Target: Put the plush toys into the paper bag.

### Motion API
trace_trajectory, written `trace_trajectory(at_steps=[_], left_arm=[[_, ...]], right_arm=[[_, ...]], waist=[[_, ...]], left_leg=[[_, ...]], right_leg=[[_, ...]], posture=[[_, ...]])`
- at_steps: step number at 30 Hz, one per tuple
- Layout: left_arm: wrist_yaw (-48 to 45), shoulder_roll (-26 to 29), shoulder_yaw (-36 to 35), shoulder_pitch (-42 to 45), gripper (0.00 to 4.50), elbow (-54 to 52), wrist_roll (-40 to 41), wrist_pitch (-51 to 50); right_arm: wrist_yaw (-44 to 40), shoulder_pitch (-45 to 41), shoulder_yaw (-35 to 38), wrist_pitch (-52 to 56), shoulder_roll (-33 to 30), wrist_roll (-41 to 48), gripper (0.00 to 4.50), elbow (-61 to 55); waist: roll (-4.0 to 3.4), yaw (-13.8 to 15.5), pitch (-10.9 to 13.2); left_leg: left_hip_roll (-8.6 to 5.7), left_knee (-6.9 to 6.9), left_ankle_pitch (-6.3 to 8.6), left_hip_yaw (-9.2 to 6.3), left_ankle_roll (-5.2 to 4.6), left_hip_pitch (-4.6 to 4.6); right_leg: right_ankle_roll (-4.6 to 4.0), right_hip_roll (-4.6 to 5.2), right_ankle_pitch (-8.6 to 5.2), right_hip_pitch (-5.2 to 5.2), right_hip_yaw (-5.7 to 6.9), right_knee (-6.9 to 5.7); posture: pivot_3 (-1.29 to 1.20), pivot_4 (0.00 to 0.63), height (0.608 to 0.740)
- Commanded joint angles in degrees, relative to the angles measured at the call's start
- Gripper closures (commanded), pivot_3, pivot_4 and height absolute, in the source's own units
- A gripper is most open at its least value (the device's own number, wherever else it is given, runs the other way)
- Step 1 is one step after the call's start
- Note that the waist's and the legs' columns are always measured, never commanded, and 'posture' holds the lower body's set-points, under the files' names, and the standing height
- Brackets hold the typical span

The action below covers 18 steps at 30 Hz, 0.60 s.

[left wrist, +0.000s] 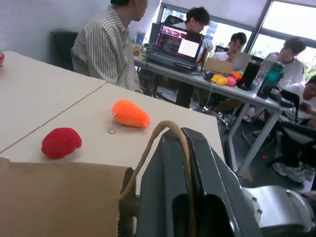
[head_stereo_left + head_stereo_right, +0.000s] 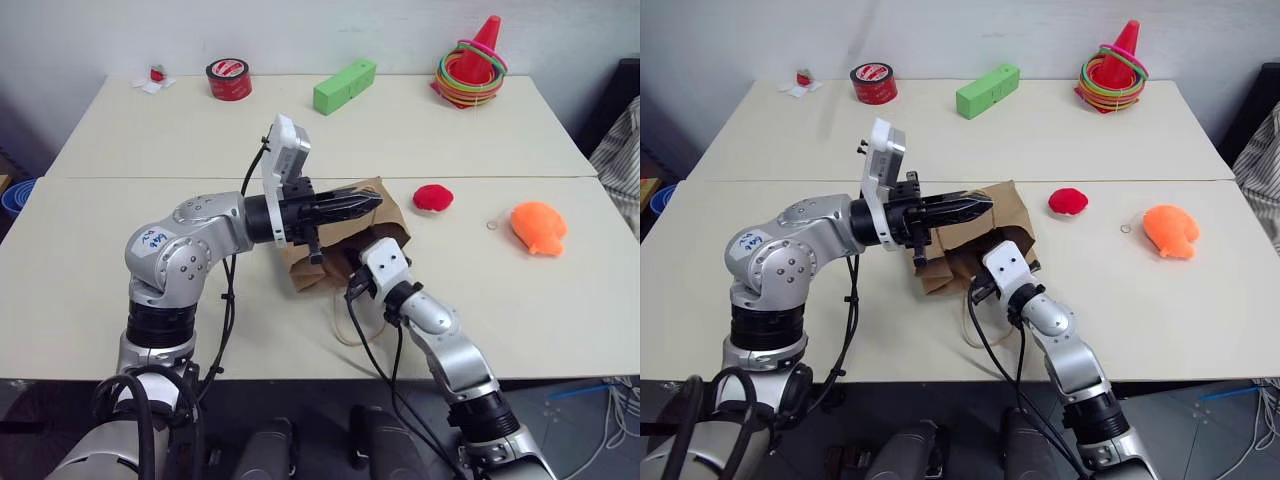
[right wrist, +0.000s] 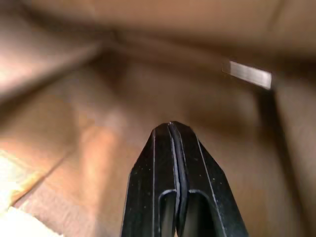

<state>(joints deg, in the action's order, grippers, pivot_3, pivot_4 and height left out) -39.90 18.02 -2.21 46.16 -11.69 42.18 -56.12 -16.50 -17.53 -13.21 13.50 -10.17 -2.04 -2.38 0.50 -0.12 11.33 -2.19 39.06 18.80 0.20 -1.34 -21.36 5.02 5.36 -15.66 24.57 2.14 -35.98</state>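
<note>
Surface: two pale tabletops pushed together, with the paper bag lying near the front edge; people sit at desks in the room beyond
Paper bag: brown kraft, creased and tipped on its side, mouth toward the robot, one cord handle trailing toward the front edge
Left end effector: closed on the bag's upper cord handle, holding the top lip lifted; the left wrist view has the cord running between its black fingers
Right end effector: fingers pressed together, holding nothing, pushed into the bag's mouth with brown paper on every side
Red plush toy: round, just to the right of the bag, apart from it
Orange plush toy: fish-like, farther right of the bag, beside a small ring
Progress: neither toy is in the bag yet, by my judgement
Risk: the thin cord could slip from the left grip, letting the mouth collapse onto the right arm
Risk: pulling the right arm out carelessly may drag the light bag across the surface or crumple its opening, making the toys harder to drop in
</note>
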Motion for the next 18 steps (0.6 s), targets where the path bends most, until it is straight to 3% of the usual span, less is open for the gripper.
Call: trace_trajectory(at_steps=[1, 12, 18], left_arm=[[1.3, -0.1, -1.4, 0.9, 4.5, 0.7, 1.2, -0.1], [-18.5, 11.8, 2.0, 11.4, 4.5, 16.1, -7.1, 16.6], [-28.5, 13.8, 5.4, 18.3, 4.5, 25.5, -12.7, 25.7]], right_arm=[[0.3, 0.5, -0.2, -2.8, 0.9, -0.5, 4.48, 0.7], [-2.0, 4.4, -0.8, 0.9, -0.3, -1.3, 4.48, 3.8], [-0.9, 4.7, -0.4, 2.4, 0.3, -1.6, 4.48, 4.2]], waist=[[0.0, -0.1, 0.0], [0.07, 0.0, -0.1], [0.36, 0.0, -0.2]], left_leg=[[0.0, 0.0, 0.0, 0.01, 0.0, 0.0], [0.02, -0.04, 0.01, 0.04, 0.06, 0.11], [-0.01, -0.04, 0.01, 0.0, 0.04, 0.11]], right_leg=[[0.0, 0.0, 0.0, 0.0, 0.0, 0.0], [-0.02, -0.1, -0.01, -0.06, 0.01, 0.03], [-0.02, -0.05, -0.01, -0.11, 0.06, 0.04]], posture=[[0.0, 0.15, 0.74], [0.0, 0.15, 0.74], [0.0, 0.15, 0.74]])
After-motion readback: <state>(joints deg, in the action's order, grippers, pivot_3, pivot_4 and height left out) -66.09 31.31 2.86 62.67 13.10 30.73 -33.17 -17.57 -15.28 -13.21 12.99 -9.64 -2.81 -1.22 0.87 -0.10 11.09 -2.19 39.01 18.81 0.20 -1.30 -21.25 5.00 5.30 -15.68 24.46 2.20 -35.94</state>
